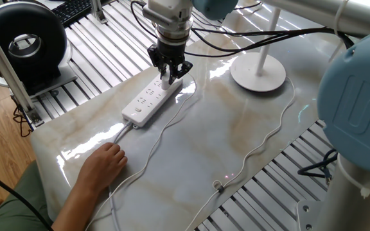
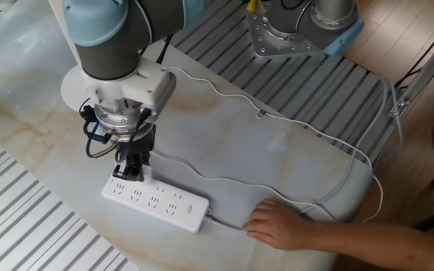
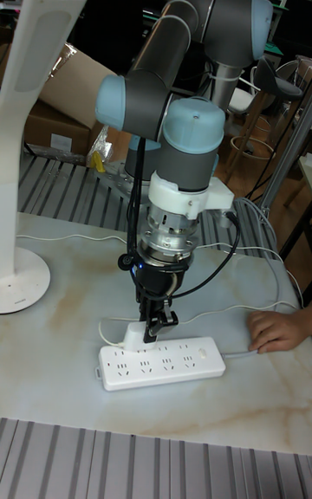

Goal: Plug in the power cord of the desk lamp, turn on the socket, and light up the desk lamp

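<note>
The socket (image 1: pixel 148 100) is a long white power strip lying on the marble table (image 1: pixel 191 160). My gripper (image 1: pixel 167 77) stands upright over the strip's far end, shut on the small white plug (image 1: pixel 166 81) of the power cord (image 1: pixel 272 138). In the tall view the plug (image 3: pixel 133 336) sits at the left end of the socket (image 3: pixel 162 363), under the gripper (image 3: pixel 154 324); how deep it sits cannot be told. The desk lamp (image 1: pixel 258 72) stands behind, its pole (image 3: pixel 30 118) upright. From the other side, the gripper (image 2: pixel 132 167) hangs over the socket (image 2: pixel 155 202).
A person's hand (image 1: pixel 103 164) rests on the table near the strip's thicker cable, seen also as the hand (image 2: pixel 276 225). A black ring-shaped device (image 1: pixel 23 40) stands off the table at the left. Metal slats (image 1: pixel 272 192) edge the table.
</note>
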### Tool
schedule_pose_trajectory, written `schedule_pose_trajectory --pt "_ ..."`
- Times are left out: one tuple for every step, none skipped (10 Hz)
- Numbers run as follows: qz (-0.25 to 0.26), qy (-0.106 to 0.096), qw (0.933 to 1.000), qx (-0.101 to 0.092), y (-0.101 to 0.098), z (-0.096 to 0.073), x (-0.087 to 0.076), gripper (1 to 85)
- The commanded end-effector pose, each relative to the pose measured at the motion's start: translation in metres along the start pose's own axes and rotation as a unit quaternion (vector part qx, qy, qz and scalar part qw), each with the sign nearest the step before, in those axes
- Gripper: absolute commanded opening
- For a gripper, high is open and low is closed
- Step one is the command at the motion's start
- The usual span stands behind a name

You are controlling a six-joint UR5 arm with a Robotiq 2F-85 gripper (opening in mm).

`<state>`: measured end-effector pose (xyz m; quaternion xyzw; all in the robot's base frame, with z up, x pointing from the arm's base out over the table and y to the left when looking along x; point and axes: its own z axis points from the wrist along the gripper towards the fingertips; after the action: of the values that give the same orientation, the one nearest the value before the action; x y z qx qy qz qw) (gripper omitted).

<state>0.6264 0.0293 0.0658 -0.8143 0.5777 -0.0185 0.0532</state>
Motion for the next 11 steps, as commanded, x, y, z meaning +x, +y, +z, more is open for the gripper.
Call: schedule_pose_trajectory --pt "0.007 -0.007 0.9999 0.003 -0.002 -0.001 -0.003 1.0" --pt "0.012 -0.011 0.9999 0.005 -0.002 0.000 -0.004 1.0" --pt "0.013 -0.012 0.9998 0.007 -0.002 0.001 -0.004 1.0" --pt "0.013 -0.014 0.9998 0.008 -0.001 0.002 -0.003 1.0" --pt "0.014 -0.019 0.9997 0.010 -0.001 0.004 -0.002 1.0" --pt "0.015 -0.024 0.9995 0.011 0.001 0.005 -0.002 1.0" --pt "0.016 -0.023 0.9995 0.010 0.001 0.005 -0.001 1.0" --pt "0.019 -0.025 0.9995 0.010 0.000 0.007 0.000 1.0" --pt "0.022 -0.030 0.9993 0.011 -0.002 0.011 0.001 1.0" --pt "0.028 -0.031 0.9991 0.010 -0.004 0.015 0.001 1.0" --pt "0.030 -0.029 0.9991 0.009 -0.006 0.018 0.002 1.0"
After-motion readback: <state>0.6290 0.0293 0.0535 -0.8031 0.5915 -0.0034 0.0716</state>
